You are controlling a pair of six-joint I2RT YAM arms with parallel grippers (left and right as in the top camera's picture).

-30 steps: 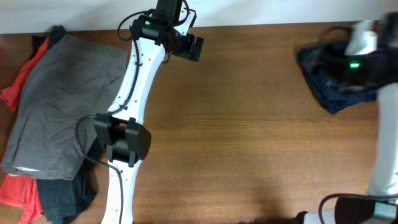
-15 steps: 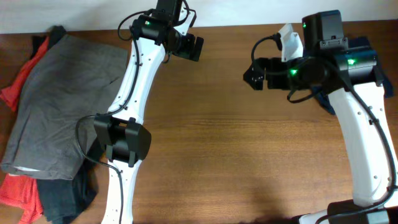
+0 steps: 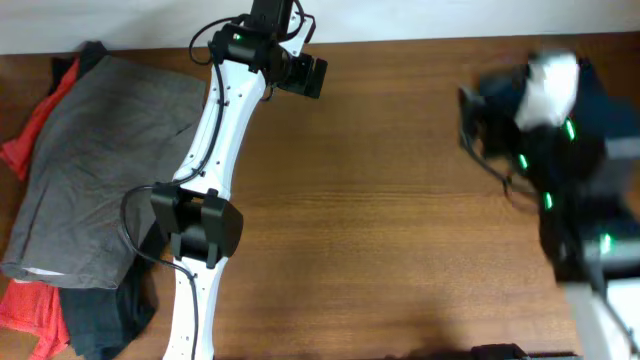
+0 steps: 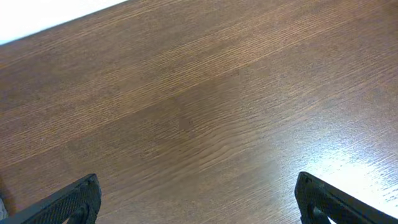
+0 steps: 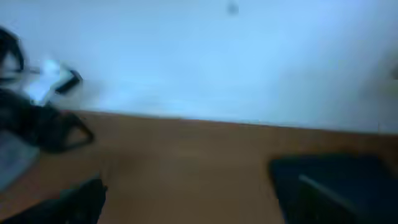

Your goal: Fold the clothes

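The dark navy shorts (image 3: 603,92) lie bunched at the table's far right back. My blurred right arm covers most of them. My right gripper (image 3: 478,108) hangs over the table just left of them, smeared by motion. In the right wrist view its fingers (image 5: 199,196) stand wide apart with wood and the edge of the shorts between them. My left gripper (image 3: 308,76) is at the back middle of the table, far from the shorts. In the left wrist view its fingers (image 4: 199,205) are wide open over bare wood.
A large grey garment (image 3: 100,170) lies at the left on top of a red-orange garment (image 3: 28,135) and a dark garment (image 3: 100,320). The left arm is beside that pile. A white wall (image 5: 217,56) runs behind the table.
The right arm has swung fast: first from over the shorts toward the table's middle, now back to the right and toward the front. The left arm has not moved.
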